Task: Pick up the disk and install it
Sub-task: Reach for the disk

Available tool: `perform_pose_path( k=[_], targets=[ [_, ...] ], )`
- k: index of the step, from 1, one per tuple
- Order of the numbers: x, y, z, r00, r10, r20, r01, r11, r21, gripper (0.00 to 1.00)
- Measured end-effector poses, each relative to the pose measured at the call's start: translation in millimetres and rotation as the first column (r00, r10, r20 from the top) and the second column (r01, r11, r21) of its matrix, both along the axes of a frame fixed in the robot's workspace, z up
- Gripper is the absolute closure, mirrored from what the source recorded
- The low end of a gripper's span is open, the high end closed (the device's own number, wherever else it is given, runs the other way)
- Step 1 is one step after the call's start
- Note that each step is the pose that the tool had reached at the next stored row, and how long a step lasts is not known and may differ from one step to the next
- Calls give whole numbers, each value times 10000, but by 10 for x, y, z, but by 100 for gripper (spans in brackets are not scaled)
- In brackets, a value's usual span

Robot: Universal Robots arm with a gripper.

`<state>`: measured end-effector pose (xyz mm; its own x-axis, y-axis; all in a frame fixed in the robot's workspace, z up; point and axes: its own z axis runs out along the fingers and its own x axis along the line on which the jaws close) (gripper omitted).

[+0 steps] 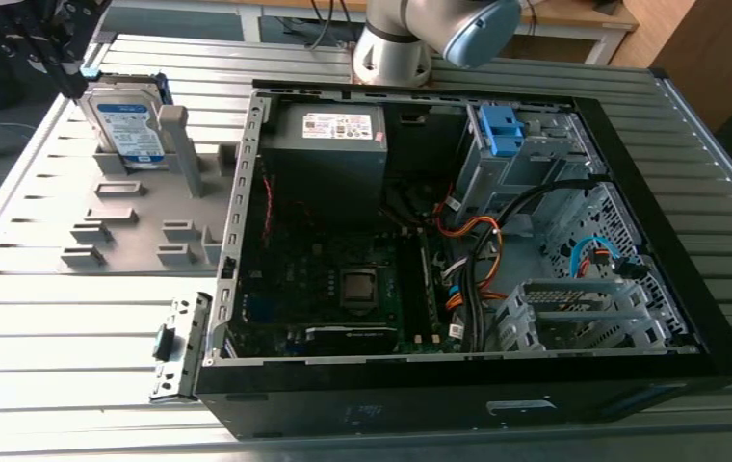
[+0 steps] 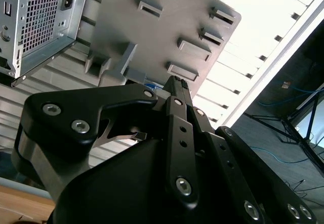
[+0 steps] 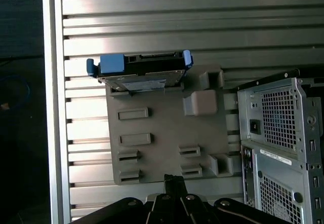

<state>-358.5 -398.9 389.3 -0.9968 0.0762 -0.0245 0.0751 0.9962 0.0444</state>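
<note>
Your black claw (image 3: 174,179) hangs clenched on nothing over the flat grey plastic fixture plate (image 3: 162,148), and the silver metal disk in its blue caddy (image 3: 142,72) stands at that plate's edge.

In both wrist views the fingertips (image 2: 177,84) meet with nothing between them, so claw and disk are apart. A blocky grey upright post (image 3: 200,102) rises from the plate just beside the disk, and low slotted ribs (image 3: 134,139) lie farther along the plate. The open black computer case (image 1: 469,241) sits alongside the plate on the slatted aluminium table (image 1: 32,337), with its grey power-supply box (image 1: 327,144) close to the plate.
</note>
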Motion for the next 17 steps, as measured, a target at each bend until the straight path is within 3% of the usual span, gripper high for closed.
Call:
perform_pose_path(
  k=[4, 10, 12, 14, 17],
  targets=[
    [-3, 8, -25, 10000, -1, 0, 1, 10000, -16, 89],
    [-8, 48, -61, 10000, 0, 1, 0, 9999, -142, 89],
    [-9, 49, -63, 10000, 2, -1, -2, 9999, -149, 89],
    [-44, 50, -121, 10000, 0, -1, 0, 9999, -151, 89],
    [-45, 50, -124, 10000, 0, 0, 0, 9999, -150, 89]
  ],
)
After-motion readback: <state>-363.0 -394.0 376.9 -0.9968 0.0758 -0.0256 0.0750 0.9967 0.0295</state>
